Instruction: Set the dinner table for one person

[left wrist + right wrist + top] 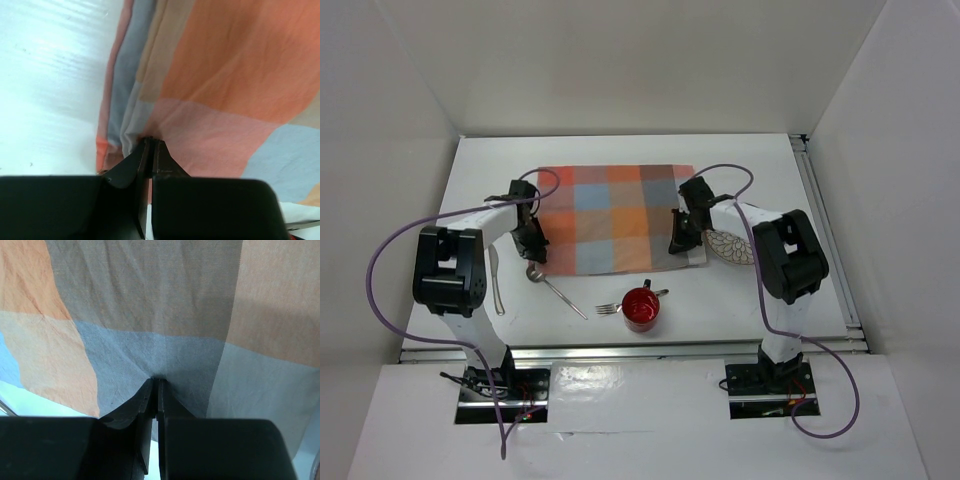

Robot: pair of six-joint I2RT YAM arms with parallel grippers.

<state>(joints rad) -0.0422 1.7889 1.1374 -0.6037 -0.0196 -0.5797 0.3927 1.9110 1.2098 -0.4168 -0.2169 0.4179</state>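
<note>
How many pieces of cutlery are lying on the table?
3. A spoon by the checked cloth's near left corner, a fork partly behind the red cup, a likely knife beside the left arm. The arms may hide others.

On dinner table (pixel 740 300): checked cloth (pixel 615 215), cup (pixel 641 310)

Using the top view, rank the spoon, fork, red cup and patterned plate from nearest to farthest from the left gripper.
From the left gripper, which pinches the checked cloth at its left edge:
1. Spoon, just in front of it, by the cloth's near-left corner.
2. Fork, front centre, left of the cup.
3. Red cup, front centre, beside the fork.
4. Patterned plate, right of the cloth.
</note>
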